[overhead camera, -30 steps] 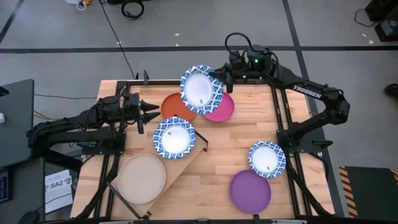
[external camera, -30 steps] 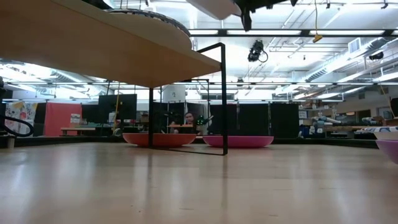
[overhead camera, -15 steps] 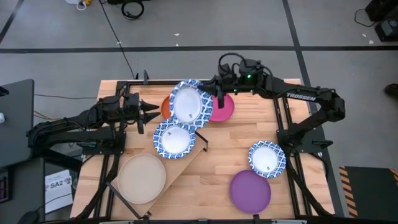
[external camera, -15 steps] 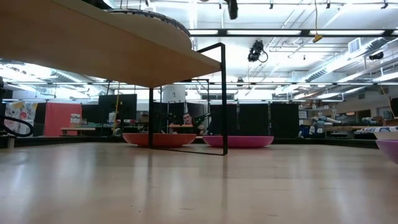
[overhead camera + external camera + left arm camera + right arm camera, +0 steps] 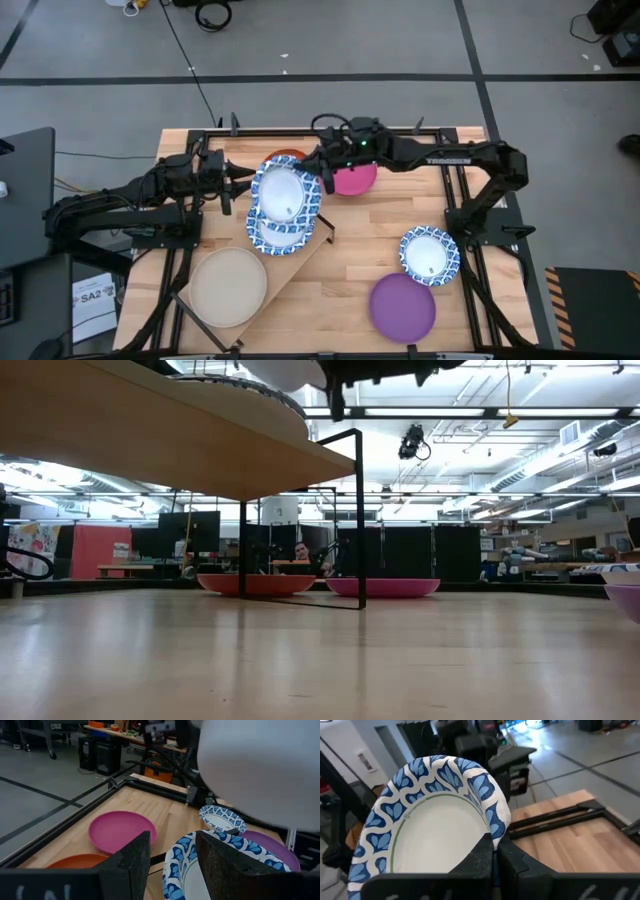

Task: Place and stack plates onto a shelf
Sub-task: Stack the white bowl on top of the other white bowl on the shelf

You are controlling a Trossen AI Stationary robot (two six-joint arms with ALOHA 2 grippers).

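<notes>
Right tool [image 5: 318, 178] is gripping a patterned plate [image 5: 283, 193] by its rim above the shelf's [image 5: 300, 258] plate [image 5: 282, 235]; left tool [image 5: 240, 185] is waiting open nearby.

Four cameras cover one wooden table [image 5: 360, 260]. The high view looks straight down from well above, taking in the whole table, both arms and grey floor around it. The low view sits at table-top height, facing level across the boards into the room, close beneath the shelf [image 5: 150, 440]. The left wrist view looks past that arm's fingers [image 5: 130, 865] across the table toward the room. The right wrist view looks very closely past its own fingers [image 5: 485, 855] at a held plate [image 5: 430, 820]. The magenta plate [image 5: 355, 178] appears in the high, low and left wrist views.
</notes>
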